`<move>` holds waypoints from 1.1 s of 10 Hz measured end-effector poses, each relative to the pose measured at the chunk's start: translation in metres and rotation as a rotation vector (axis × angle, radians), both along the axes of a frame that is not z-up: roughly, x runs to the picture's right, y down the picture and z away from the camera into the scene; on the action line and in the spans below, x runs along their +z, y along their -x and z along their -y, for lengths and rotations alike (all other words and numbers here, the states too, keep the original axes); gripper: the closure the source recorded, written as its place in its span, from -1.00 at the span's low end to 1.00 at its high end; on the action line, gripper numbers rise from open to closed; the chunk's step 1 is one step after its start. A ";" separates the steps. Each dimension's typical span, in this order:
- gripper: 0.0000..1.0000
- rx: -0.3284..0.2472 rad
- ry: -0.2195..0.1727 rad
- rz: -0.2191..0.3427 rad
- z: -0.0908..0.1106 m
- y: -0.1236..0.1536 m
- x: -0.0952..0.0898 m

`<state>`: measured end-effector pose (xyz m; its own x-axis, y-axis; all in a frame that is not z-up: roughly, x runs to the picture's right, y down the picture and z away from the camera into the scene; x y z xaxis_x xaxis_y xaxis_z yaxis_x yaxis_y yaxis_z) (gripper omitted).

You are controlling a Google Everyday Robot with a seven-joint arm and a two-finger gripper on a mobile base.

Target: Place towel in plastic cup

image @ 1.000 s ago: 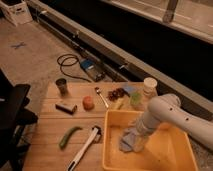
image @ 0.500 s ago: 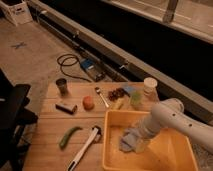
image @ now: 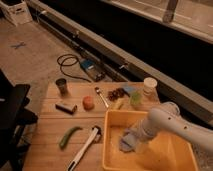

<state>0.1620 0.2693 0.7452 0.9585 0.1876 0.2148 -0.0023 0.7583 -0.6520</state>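
Observation:
A blue-grey towel (image: 128,141) lies crumpled in the yellow bin (image: 114,120) at the lower right of the wooden table. My gripper (image: 137,138) hangs from the white arm (image: 170,120) and reaches down into the bin, right at the towel's upper right side and touching it. A small greenish plastic cup (image: 136,98) stands upright on the table just behind the bin, apart from the gripper.
A white-lidded jar (image: 149,87) stands beside the cup. An orange fruit (image: 88,102), a spoon (image: 101,96), a dark cup (image: 62,86), a dark bar (image: 66,107), a green vegetable (image: 68,136) and a white-handled tool (image: 85,148) lie left of the bin. A black chair (image: 12,117) stands at the left.
The arm's elbow has sunk a little, with the gripper staying at the towel in the bin. The towel has not left the bin.

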 end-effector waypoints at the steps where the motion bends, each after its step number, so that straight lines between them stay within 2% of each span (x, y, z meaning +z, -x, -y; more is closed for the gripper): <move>1: -0.54 0.001 0.009 -0.001 -0.005 -0.001 0.006; 4: -0.54 0.013 0.033 0.003 -0.017 -0.001 0.019; 5: -0.46 0.017 0.035 0.007 -0.019 -0.001 0.021; 6: -0.33 0.021 0.035 0.009 -0.019 -0.001 0.021; 11: 0.67 0.019 0.014 0.023 -0.025 0.001 0.019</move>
